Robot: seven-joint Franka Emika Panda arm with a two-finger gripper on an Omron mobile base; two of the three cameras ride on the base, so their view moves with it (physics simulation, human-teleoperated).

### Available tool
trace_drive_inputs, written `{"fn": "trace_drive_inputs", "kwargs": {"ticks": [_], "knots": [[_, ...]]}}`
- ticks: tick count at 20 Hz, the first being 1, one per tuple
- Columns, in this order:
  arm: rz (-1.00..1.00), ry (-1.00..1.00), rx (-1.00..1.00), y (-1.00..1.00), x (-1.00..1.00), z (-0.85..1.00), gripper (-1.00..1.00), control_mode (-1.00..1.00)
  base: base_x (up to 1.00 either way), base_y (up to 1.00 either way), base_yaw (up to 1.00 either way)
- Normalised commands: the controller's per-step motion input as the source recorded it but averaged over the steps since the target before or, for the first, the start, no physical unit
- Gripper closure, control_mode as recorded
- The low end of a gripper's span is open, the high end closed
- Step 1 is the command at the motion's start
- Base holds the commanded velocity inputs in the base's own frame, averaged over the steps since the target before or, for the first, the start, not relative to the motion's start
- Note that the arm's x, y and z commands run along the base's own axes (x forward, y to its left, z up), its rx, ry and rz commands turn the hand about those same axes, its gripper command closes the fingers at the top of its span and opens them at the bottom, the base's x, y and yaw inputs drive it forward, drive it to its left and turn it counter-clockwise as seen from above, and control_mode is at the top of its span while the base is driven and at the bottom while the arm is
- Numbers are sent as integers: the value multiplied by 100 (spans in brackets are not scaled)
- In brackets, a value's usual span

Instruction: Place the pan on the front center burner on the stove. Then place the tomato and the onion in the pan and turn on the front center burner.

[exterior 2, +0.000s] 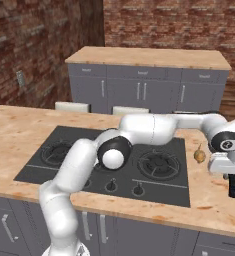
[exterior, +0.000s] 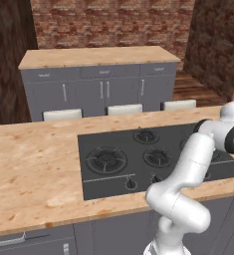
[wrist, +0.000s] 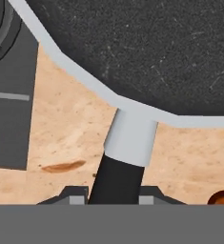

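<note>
The pan [wrist: 147, 47] lies on the wooden counter to the right of the stove [exterior: 113, 164], its dark inside facing up and its rim silvery. Its black handle [wrist: 114, 178] runs down between my gripper's [wrist: 113, 199] two fingertips, which are shut on it. From the right base, the gripper [exterior 2: 232, 175] hangs over the counter with the handle's end [exterior 2: 233, 189] sticking out below it. The onion [exterior 2: 200, 155] sits on the counter just left of the hand. An orange-red rounded edge, seemingly the tomato [wrist: 223, 196], shows right of the handle. The front center burner [exterior: 157, 157] is bare.
A larger burner [exterior: 106, 160] lies at the stove's left, and round knobs [exterior: 131, 184] line its front edge. My arm reaches across the stove's right half. The stove's right edge [wrist: 30, 95] is close to the pan. Chair backs [exterior: 62, 114] stand behind the counter.
</note>
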Motion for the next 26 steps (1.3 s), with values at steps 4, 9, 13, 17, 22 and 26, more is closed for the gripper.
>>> {"fn": "trace_drive_inputs", "kwargs": {"ticks": [4, 9, 13, 17, 22, 26], "knots": [[8, -4, -5, 52, -16, 39, 100, -100, 0, 0, 0], [6, -6, -9, 90, -7, 26, 100, -100, 0, 0, 0], [4, -15, -14, 100, 0, 19, 100, -100, 0, 0, 0], [5, -18, -14, 100, 0, 10, 100, -100, 0, 0, 0], [8, -14, -10, 90, 0, 0, 100, -100, 0, 0, 0], [13, -11, -7, 67, 0, 0, 100, -100, 0, 0, 0]]}}
